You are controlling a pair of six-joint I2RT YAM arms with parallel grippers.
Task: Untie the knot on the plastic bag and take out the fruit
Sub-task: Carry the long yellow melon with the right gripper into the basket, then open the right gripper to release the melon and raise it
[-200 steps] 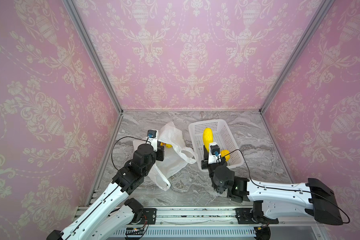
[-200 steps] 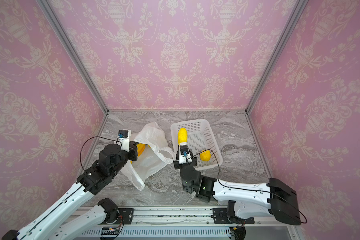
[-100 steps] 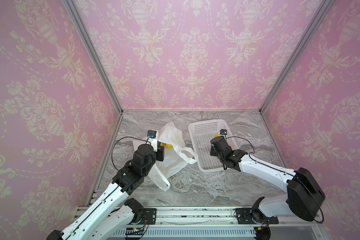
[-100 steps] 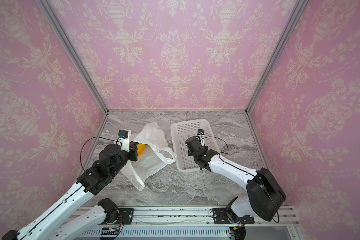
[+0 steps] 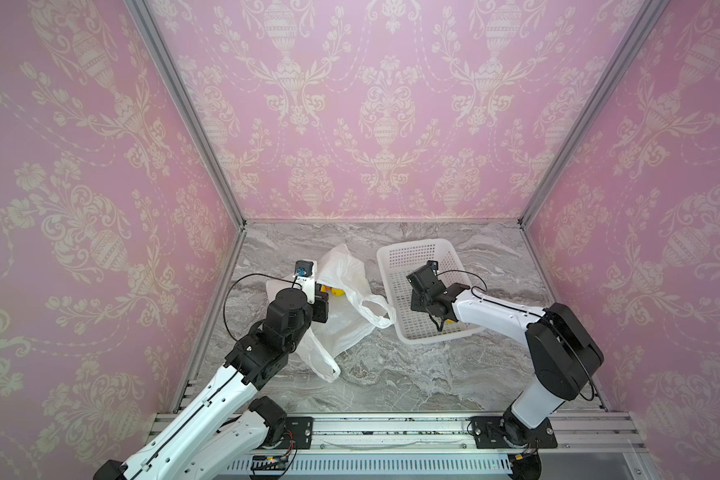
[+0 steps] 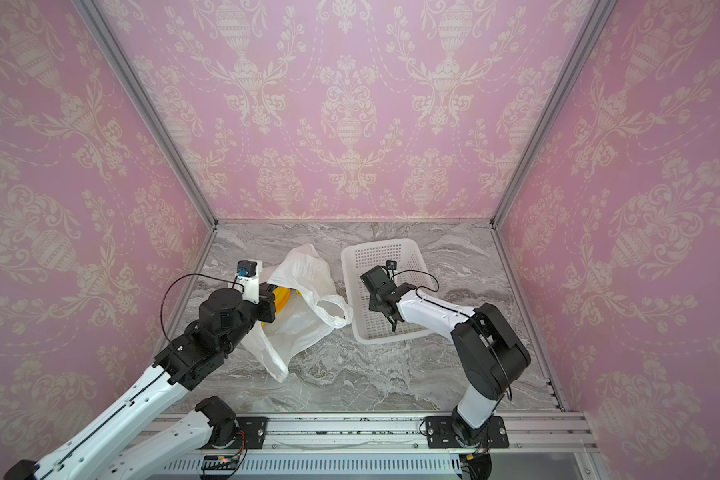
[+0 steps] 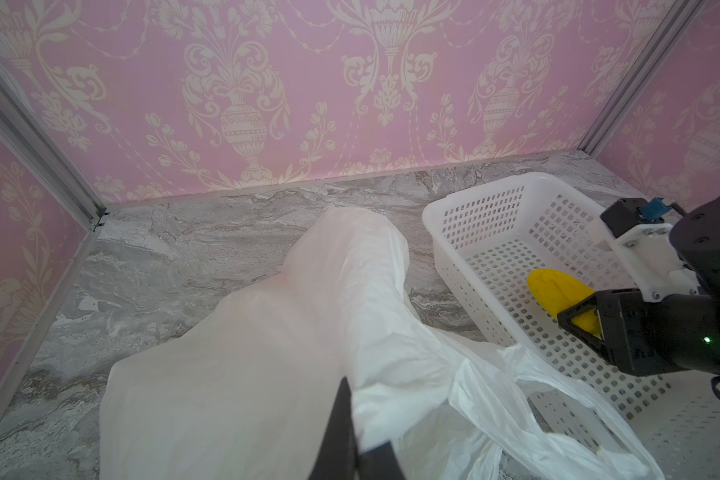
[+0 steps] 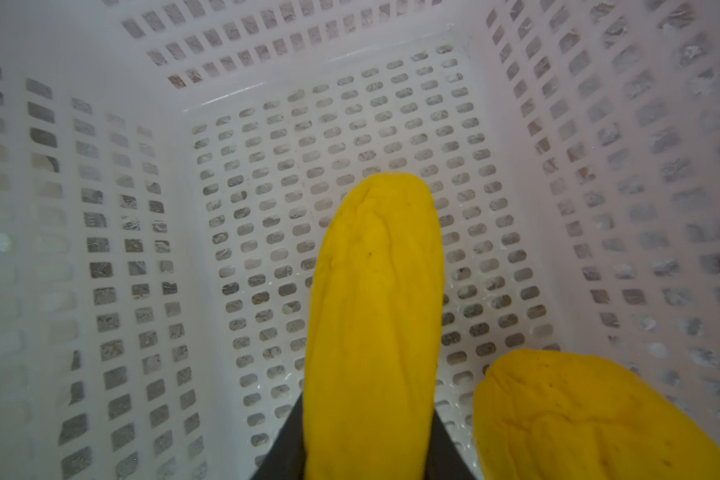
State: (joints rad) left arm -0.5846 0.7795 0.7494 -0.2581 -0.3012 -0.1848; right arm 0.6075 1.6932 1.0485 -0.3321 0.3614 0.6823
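Around me, listed:
- walls (image 5: 387,104): three, ahead of me and on both sides, pink paper with a cream urn-and-flower pattern.
- corner posts (image 5: 184,112): two, bare grey metal.
- floor (image 5: 391,374): grey marbled slab with pale veins.
- rail (image 5: 391,432): ribbed metal along the edge nearest me.
- light: soft and even.

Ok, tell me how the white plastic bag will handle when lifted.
Likely floppy: the plastic bag drapes in crumpled folds. Probably light itself, yet the yellow fruit showing inside should make it sag.
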